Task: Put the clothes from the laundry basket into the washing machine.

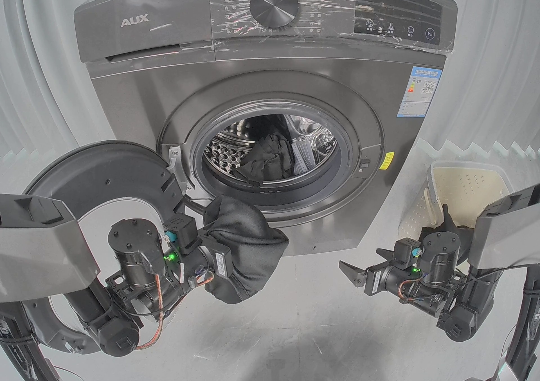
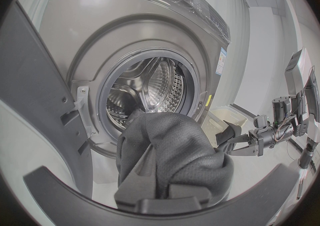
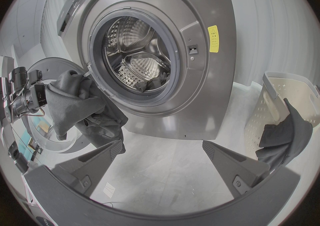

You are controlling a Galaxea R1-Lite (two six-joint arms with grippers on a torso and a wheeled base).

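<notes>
My left gripper (image 2: 166, 170) sits low in front of the washing machine (image 1: 140, 89), just near and left of its opening. Its fingers (image 2: 143, 173) are clamped on the held garment (image 1: 247, 241). That dark cloth is bunched over the fingers and hangs clear of the floor (image 1: 315, 320). It is just outside the lower left lip of the opening, not inside the drum (image 1: 225, 151). The door (image 1: 95, 174) is swung wide to the left, beside my left arm. Inside the drum I see the drum garment (image 1: 267, 157), also dark, lying at the bottom toward the front.

My right gripper (image 1: 367, 264) is at the right, low over the floor. It is apart from the machine's front and just left of the basket (image 1: 469, 191). Its fingers (image 3: 100, 160) are spread wide with nothing between them, pointing left. The basket is pale and perforated, and sits on the floor to the right of the machine, near its lower right corner. The basket garment (image 3: 286, 130), dark, is draped over the basket's rim, part inside and part hanging outside. The two grippers are well apart, with floor between them.
</notes>
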